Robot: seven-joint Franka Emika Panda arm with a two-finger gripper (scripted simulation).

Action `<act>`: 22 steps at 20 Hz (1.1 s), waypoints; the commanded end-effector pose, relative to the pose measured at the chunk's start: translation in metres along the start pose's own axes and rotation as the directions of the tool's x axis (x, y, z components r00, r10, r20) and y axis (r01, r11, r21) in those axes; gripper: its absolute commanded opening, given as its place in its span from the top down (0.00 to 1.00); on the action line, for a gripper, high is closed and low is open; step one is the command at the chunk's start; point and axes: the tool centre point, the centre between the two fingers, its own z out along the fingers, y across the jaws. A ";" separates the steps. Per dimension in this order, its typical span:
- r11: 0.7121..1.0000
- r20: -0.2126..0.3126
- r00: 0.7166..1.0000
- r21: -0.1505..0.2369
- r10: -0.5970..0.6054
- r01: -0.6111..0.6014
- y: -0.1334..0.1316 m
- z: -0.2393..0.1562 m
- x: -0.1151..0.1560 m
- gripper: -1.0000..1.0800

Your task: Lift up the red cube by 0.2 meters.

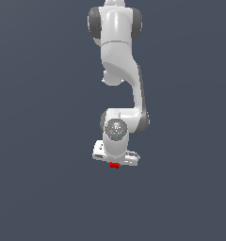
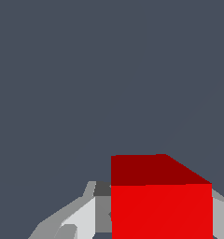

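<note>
White arm [image 1: 119, 70] hanging downward, wrist bent, claw [image 1: 115, 164] pointing down, fingers [image 2: 81, 219] closed on the red cube [image 2: 160, 210]

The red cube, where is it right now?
In the exterior view, the red cube sits right under the white gripper, near the picture's middle. In the wrist view it fills the space between the fingers.

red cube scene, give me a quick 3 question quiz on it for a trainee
1. True or false: the red cube sits between the fingers of the gripper.
2. In the exterior view, the cube shows: A) at the gripper's underside B) far to the view's left C) above the arm
3. Fill in: in the wrist view, the cube's darker face is dark ____.

Key: 1 true; 2 A; 3 red
</note>
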 end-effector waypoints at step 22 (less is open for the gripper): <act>1.000 0.000 1.000 0.000 0.000 0.000 0.000 -0.076 -0.002 1.00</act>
